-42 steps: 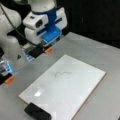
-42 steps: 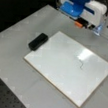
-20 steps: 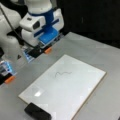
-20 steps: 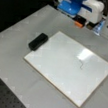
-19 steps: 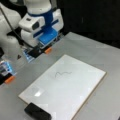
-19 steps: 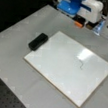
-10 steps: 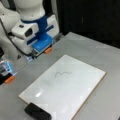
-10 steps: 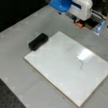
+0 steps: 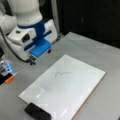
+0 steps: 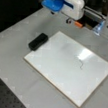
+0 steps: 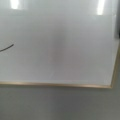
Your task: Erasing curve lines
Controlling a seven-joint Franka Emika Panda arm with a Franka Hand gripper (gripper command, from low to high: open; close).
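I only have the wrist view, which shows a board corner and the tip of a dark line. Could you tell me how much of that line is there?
Observer: The whole squiggle is there, a short wavy line near the middle of the board.
Operator: Thank you. Where is the eraser, please?
Observer: The eraser lies beside the board's corner at a front view's bottom left, apart from the squiggle.
Operator: Is the end effector carrying anything?
Observer: No, the end effector is empty, up off the board's edge at a front view's upper left.
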